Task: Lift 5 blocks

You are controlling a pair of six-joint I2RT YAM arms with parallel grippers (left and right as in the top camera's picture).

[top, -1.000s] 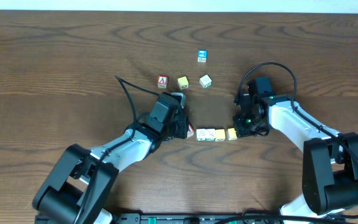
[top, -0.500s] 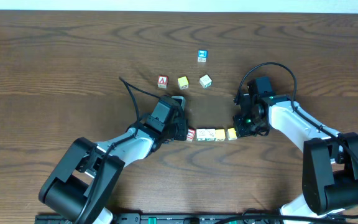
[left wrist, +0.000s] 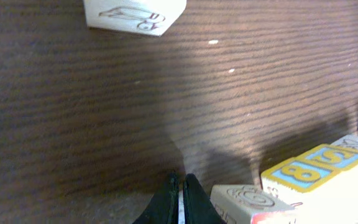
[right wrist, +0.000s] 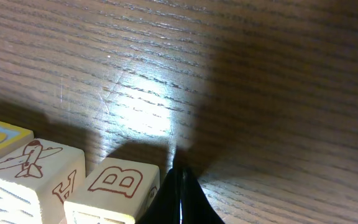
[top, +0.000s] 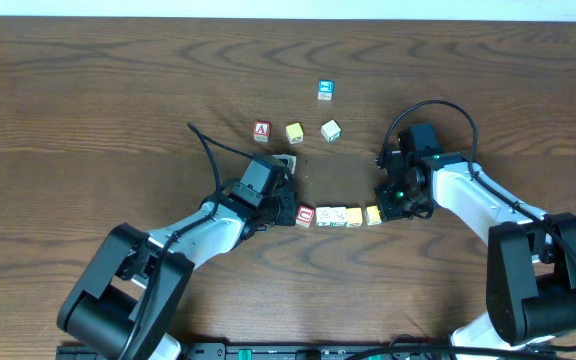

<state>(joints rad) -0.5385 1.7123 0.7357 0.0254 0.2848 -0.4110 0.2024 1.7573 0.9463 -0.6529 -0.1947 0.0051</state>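
The blocks lie in a straight row on the table: a red-faced one [top: 305, 214] at the left end, two cream ones [top: 330, 215] in the middle and two yellow ones [top: 364, 215] at the right. My left gripper [top: 290, 211] is shut and empty, its tips just left of the red-faced block [left wrist: 247, 202]. My right gripper [top: 385, 209] is also shut and empty, and presses against the right end block, marked B [right wrist: 117, 186]. In the left wrist view the shut fingertips [left wrist: 180, 190] stand close beside the row. The right wrist view shows an airplane block [right wrist: 33, 165] after the B block.
Further back stand a red A cube [top: 261, 130], a yellow cube [top: 294, 132], a whitish cube [top: 330, 130] and a blue cube [top: 324, 90]. A cream cube [left wrist: 133, 14] shows at the top of the left wrist view. Both arms' cables arch above the table.
My left gripper has drawn slightly back to the left, so the red-faced block now shows fully at the row's left end. The right arm has not moved.
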